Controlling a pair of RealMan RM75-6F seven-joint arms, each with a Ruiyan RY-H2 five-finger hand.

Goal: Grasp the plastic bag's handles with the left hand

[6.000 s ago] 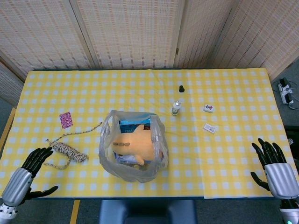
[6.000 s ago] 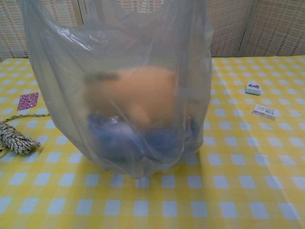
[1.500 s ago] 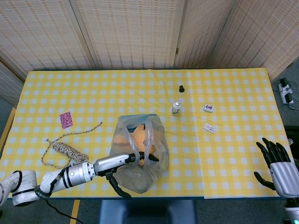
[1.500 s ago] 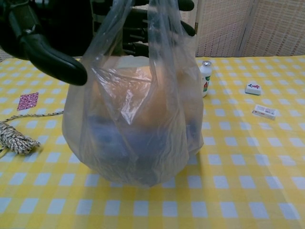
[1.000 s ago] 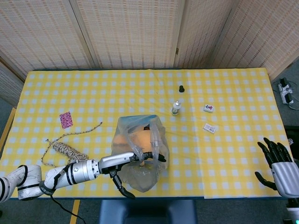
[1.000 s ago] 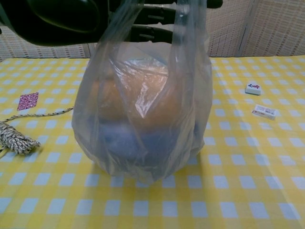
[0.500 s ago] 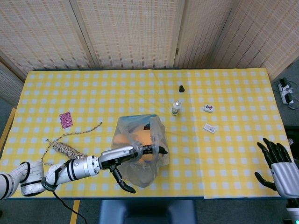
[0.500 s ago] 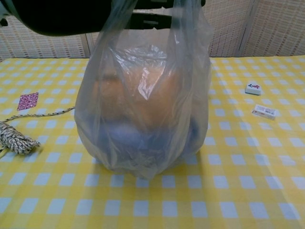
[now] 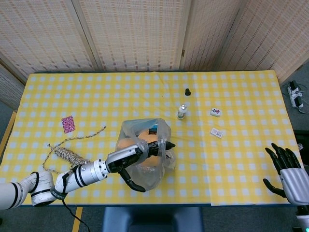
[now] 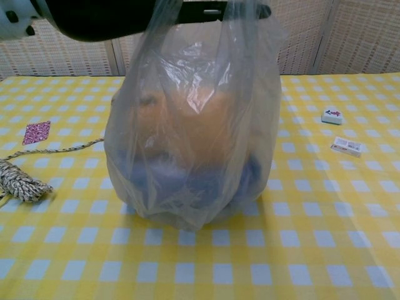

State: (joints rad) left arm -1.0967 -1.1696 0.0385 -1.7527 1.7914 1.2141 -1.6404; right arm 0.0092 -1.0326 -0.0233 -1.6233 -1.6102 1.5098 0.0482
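here, bag handles over the left hand

the plastic bag [image 10: 194, 137] fills the chest view, near the front edge of the table [image 9: 231, 92]. its handles [image 9: 154, 145] hang over the fingers of the left hand [image 9: 137, 154]; how tightly they close is hidden. the blurred orange toy [image 10: 187, 125] is inside. the right hand [image 9: 285, 169] is spread, partly cut off. the rope [image 9: 67, 155] lies left, the small bottle [image 9: 181, 111] farther.

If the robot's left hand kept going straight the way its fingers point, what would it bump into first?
Probably nothing soon. The left hand, threaded through the plastic bag's handles, points right and slightly away across the table. Bare checked tablecloth lies ahead; the small white packet sits near that line, though depth is unclear.
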